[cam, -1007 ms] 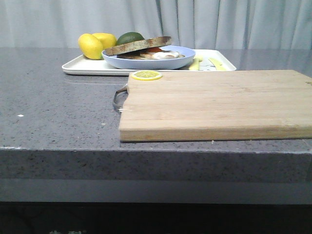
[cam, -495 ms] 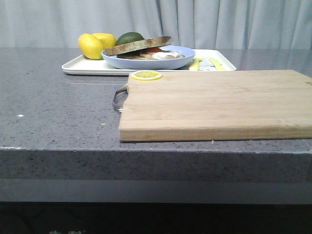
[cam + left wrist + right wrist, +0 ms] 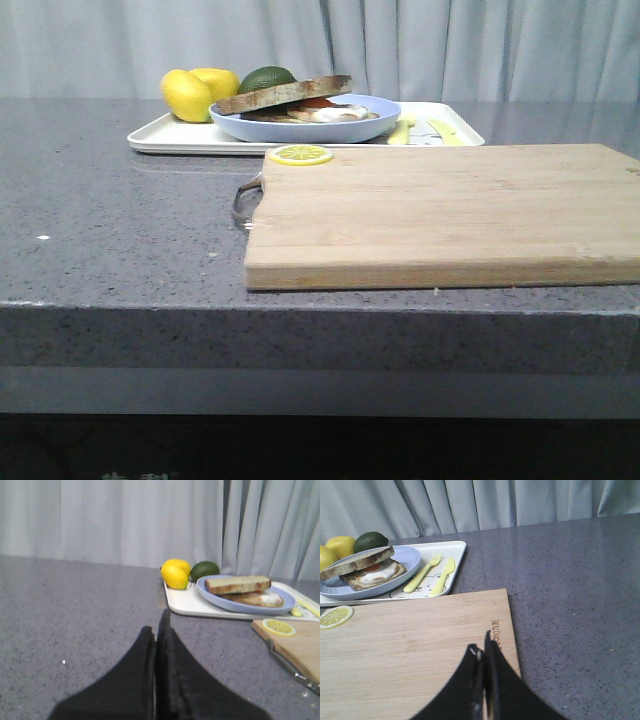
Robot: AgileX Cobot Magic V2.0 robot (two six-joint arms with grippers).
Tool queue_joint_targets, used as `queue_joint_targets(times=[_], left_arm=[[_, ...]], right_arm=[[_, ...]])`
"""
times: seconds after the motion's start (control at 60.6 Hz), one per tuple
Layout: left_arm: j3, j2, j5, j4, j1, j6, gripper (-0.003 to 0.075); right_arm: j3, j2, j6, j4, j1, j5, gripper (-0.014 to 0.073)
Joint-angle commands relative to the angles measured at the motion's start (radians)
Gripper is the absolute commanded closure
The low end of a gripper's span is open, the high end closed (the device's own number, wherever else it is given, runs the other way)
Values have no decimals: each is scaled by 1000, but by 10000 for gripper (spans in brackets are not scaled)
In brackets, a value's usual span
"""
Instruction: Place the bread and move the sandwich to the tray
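Note:
The bread (image 3: pixel 283 94) lies tilted on top of the egg slice; together they make the sandwich (image 3: pixel 315 108) on the light-blue plate (image 3: pixel 300 128), which stands on the white tray (image 3: pixel 170 135) at the back. They also show in the left wrist view, bread (image 3: pixel 237 584) and plate (image 3: pixel 215 596), and in the right wrist view, bread (image 3: pixel 356 562) and tray (image 3: pixel 454 555). My left gripper (image 3: pixel 157 625) is shut and empty over the grey counter, short of the tray. My right gripper (image 3: pixel 482 649) is shut and empty over the wooden cutting board (image 3: pixel 410 650). Neither gripper shows in the front view.
Two lemons (image 3: pixel 187 94) and an avocado (image 3: pixel 266 77) sit at the tray's left end. A yellow fork and knife (image 3: pixel 432 575) lie on the tray beside the plate. A lemon slice (image 3: pixel 300 154) lies on the board's far left corner. A curtain hangs behind.

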Motion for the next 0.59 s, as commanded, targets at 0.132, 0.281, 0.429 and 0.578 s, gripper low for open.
queue_joint_targets(times=[0.132, 0.281, 0.429, 0.578], left_arm=[[88, -22, -142, 0, -5, 1, 741], [174, -22, -220, 0, -5, 1, 741], [204, -22, -241, 0, -5, 1, 741], [204, -22, -239, 0, -5, 1, 741]], right_arm=[[-26, 11, -1, 0, -8, -84, 654], [-26, 11, -1, 0, -8, -84, 654], [-26, 11, -1, 0, -8, -84, 654], [-26, 11, -1, 0, -8, -84, 654]])
